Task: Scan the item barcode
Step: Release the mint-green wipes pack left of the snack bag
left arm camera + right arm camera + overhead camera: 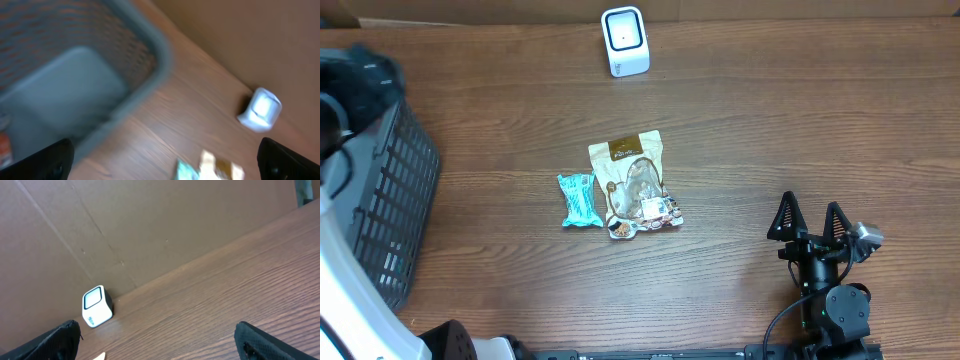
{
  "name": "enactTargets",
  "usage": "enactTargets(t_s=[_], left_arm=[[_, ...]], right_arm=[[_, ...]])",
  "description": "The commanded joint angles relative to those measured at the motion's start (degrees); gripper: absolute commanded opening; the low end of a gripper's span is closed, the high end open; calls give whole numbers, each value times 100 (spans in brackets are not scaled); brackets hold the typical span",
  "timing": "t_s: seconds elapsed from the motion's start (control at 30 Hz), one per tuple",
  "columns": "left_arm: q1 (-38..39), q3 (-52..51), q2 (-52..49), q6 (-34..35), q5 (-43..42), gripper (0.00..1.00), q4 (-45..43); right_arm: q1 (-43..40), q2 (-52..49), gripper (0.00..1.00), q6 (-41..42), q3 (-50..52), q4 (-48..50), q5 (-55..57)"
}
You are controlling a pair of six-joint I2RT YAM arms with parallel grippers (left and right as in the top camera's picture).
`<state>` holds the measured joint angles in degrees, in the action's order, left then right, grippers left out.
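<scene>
Finds two packets mid-desk: a tan pouch (634, 185) and, just beside its left edge, a smaller teal wrapper (577, 200). Cannot pick the one meant for scanning, nor spot a barcode on either. Puts both long axes roughly on the line running away toward the scanner (625, 40), the one white box at the far edge of the desk (770, 120), well apart from the packets. Shows the right jaws spread wide and empty, low over the near right part of the desk, with tips aimed at the far edge. Places the pouch to their left and a little farther out, so probably calls for a leftward reach and a pinch across the pouch's short width. Shows the left jaws wide apart too, holding nothing, high over the one grey basket (390, 190) at the far left, with that wrist view blurred. Judges the right arm nearer to the pouch, the left arm farther off. Counts two packets, one scanner, one basket, two arms.
</scene>
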<state>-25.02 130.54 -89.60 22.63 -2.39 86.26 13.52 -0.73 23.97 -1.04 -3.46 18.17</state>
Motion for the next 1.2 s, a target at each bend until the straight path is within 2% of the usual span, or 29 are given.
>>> enactTargets(t_s=[0.0,0.17,0.37,0.5,0.87,1.0,1.17], left_arm=[[-566,-284,-94,400,391,100,39],[-1401,-1036,-105,411,356,100,-79],[-2212,-2190,-105,-483,81,100,-444],[-2531,-2922,-105,-708,15,100,-750],[-2651,-4494,-107,-1679,63,100,-1707],[-2651,-4883,-107,-1707,474,99,-1917],[-2649,-5259,-107,-1661,376,100,-2214]], right_arm=[[-4,57,100,-24,59,31,-22],[-4,57,100,-24,59,31,-22],[-4,57,100,-24,59,31,-22],[-4,57,100,-24,59,31,-22],[-4,57,100,-24,59,31,-22],[-4,57,100,-24,59,31,-22],[-4,57,100,-24,59,31,-22]])
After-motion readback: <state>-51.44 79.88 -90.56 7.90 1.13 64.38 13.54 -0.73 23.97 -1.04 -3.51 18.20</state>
